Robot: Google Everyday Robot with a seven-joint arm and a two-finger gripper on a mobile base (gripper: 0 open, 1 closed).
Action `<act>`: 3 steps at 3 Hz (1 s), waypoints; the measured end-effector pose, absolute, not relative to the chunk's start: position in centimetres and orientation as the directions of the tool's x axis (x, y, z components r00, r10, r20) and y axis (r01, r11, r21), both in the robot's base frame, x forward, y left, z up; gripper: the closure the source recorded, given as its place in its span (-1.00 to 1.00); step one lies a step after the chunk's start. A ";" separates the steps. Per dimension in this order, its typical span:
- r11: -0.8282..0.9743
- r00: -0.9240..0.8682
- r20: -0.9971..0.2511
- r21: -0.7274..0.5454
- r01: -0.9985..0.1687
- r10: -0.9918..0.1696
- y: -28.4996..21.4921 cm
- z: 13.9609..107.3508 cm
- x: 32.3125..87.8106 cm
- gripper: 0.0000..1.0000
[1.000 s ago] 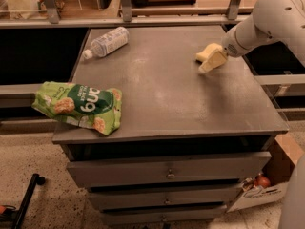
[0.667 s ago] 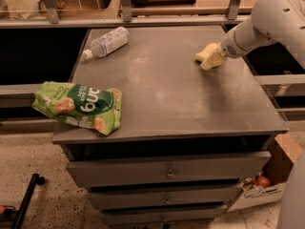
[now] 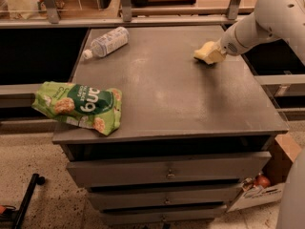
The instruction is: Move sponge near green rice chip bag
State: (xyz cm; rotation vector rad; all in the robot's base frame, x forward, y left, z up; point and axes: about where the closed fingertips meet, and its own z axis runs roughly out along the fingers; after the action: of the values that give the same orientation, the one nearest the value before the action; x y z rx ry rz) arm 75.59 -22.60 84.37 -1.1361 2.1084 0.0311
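The green rice chip bag (image 3: 78, 107) lies crinkled at the table's front left corner, partly over the left edge. My gripper (image 3: 208, 54) is at the far right of the table top, low over the surface, at the end of the white arm (image 3: 267, 18). At the tip is a pale-yellow mass. I cannot tell the sponge apart from the gripper there, and no separate sponge shows elsewhere on the table. The gripper is far from the bag, across the table's diagonal.
A clear plastic bottle (image 3: 106, 42) lies on its side at the far left of the grey table (image 3: 181, 104). Drawers sit below the table top. A cardboard box (image 3: 267, 185) stands on the floor at the right. Rails run behind the table.
The gripper has shifted slightly toward the table's far edge and the pale-yellow mass at its tip looks more compact. The bag and the bottle have not moved.
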 end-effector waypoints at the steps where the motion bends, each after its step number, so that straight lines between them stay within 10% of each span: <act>1: 0.589 -0.273 -0.658 -0.320 -0.742 -0.701 -22.0 87.4 74.6 1.00; 3: 0.393 -0.064 -0.706 -0.314 -0.864 -0.706 -18.1 91.3 67.9 1.00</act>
State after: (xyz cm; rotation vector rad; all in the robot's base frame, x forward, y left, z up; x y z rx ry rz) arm 67.94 -18.10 91.25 -1.3625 1.8155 0.2390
